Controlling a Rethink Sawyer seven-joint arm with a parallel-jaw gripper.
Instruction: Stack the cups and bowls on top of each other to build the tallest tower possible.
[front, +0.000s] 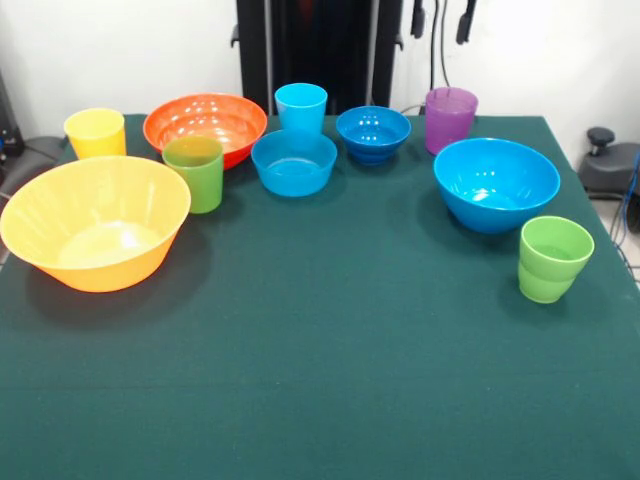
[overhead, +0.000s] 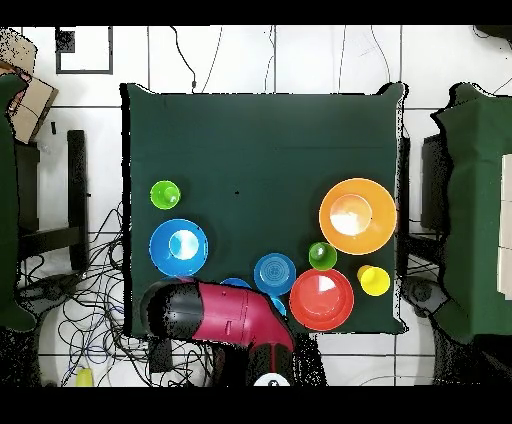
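Observation:
All the cups and bowls stand apart on the green table (front: 330, 380); no tower shows. Along the back are the yellow cup (front: 95, 132), orange-red bowl (front: 205, 125), light blue cup (front: 301, 107), small dark blue bowl (front: 373, 133) and purple cup (front: 450, 119). In front of them are a green cup (front: 193, 172) and the medium light blue bowl (front: 294, 162). The big yellow-orange bowl (front: 95, 222) is at the left. The big light blue bowl (front: 496, 183) and second green cup (front: 555, 258) are at the right. The gripper shows at the top of the front view.
In the overhead view the red and black arm (overhead: 225, 315) lies folded over the table's bottom edge and hides the purple cup and most of the dark blue bowl (overhead: 235, 283). Black pedestal (front: 320, 45) behind the table. Cables lie on the floor around it.

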